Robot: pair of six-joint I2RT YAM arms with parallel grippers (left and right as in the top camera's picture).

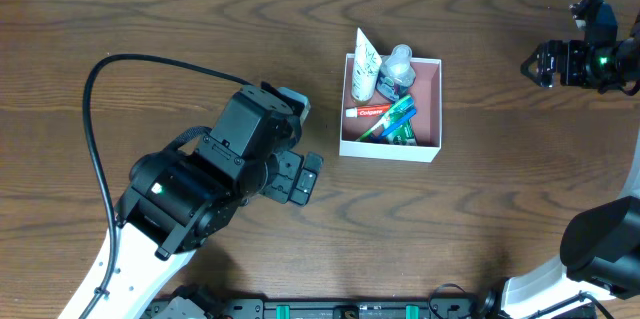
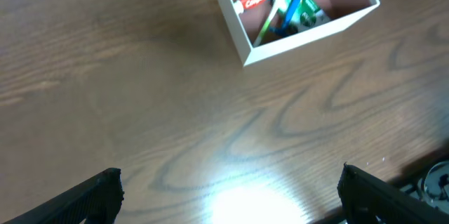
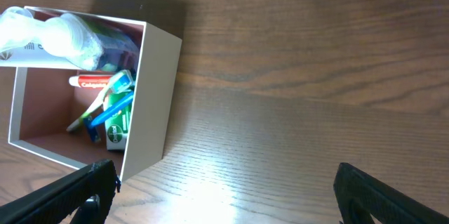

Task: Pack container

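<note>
Left arm: reaches in from the bottom-left corner of the dark wood-grain table [image 1: 200,19], forearm angled up and right, wrist pitched down. A black cable [image 1: 92,109] loops off its back.
Left gripper [image 1: 303,177]: released, jaws spread wide, nothing between them. In the left wrist view only bare table lies between its fingers [image 2: 95,196]. It sits high over the table, down-left of the container, near but apart.
Right arm: base bottom-right, wrist up at the top-right edge. Right gripper [image 1: 537,64] points left toward the container, well apart from it. It is also released and empty, with wide-set fingers [image 3: 379,196] over bare wood.
Shallow square box, white walls and dusty pink inside [image 1: 388,150]: flat on the table, right of centre, between the two grippers. Nothing grips it.
Inside, all crowded to the left half:
- white squeeze tube [image 1: 364,64], leaning out over the far-left rim
- small clear bottle [image 1: 399,67] beside it
- red-and-white toothpaste tube [image 1: 368,112] lying flat
- green toothbrush [image 1: 385,124] and blue toothbrush [image 1: 400,122], diagonal, side by side

The right part of the pink floor is bare.
</note>
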